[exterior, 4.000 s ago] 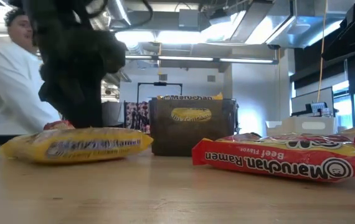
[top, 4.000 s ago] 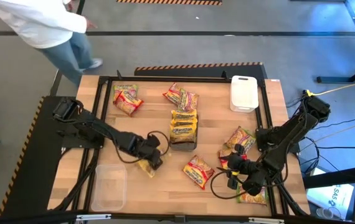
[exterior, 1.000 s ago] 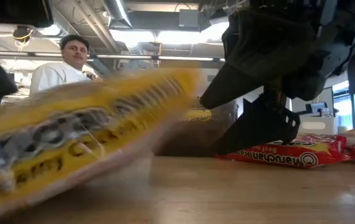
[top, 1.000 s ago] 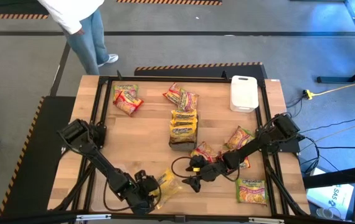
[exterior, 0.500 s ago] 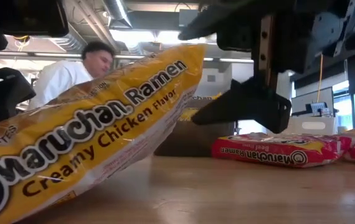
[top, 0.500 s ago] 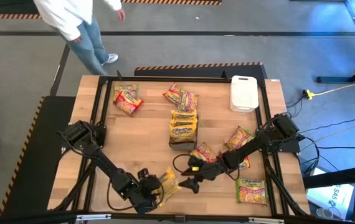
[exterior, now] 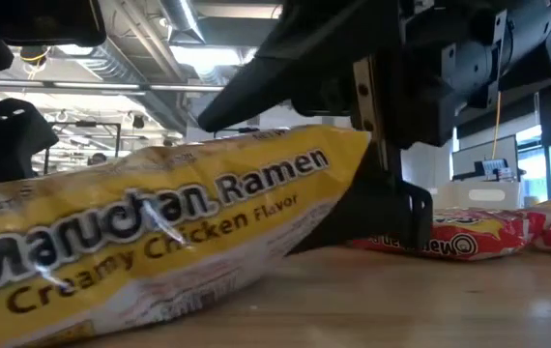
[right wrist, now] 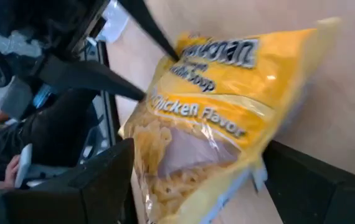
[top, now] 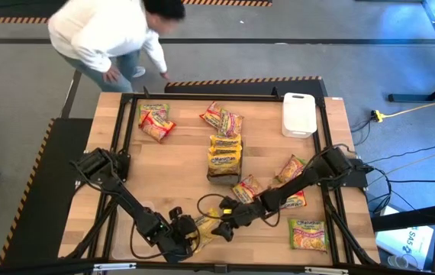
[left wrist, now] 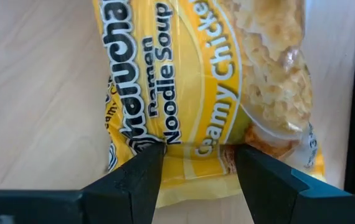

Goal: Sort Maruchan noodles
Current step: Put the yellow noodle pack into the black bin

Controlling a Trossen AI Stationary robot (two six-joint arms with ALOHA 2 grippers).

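A yellow Creamy Chicken Maruchan packet point(top: 207, 224) sits near the table's near edge, filling the low view point(exterior: 159, 242). My left gripper point(top: 189, 229) is at the packet's left end and holds it point(left wrist: 196, 177). My right gripper point(top: 219, 221) comes in from the right and is wide open point(right wrist: 199, 149). Its fingers stand on either side of the packet's right end point(right wrist: 221, 124). More yellow packets point(top: 225, 150) are stacked at a dark tray point(top: 223, 177). Red and green-pink packets point(top: 153, 121) lie scattered on the table. My left gripper pinches the yellow packet's end seam point(left wrist: 196, 163) between its two fingers, slanting steeply down from the table's left. The packet is tilted, its far right end point(exterior: 348, 155) raised and its lower side close to the tabletop. My right gripper: I cannot tell whether its open fingers touch the packet.
A white tray point(top: 298, 114) stands at the far right. Packets point(top: 248, 187) lie at the far middle point(top: 221, 118), at right point(top: 292, 169), beside the right arm and at the near right point(top: 309, 233). A person in white point(top: 111, 34) leans at the far left edge.
My right gripper has moved left toward the yellow packet, and its open fingers now stand around the packet's right end. My left gripper has carried the packet toward the table's near edge. The packet's raised end has come down to a flatter tilt. The person has bent toward the table's far edge.
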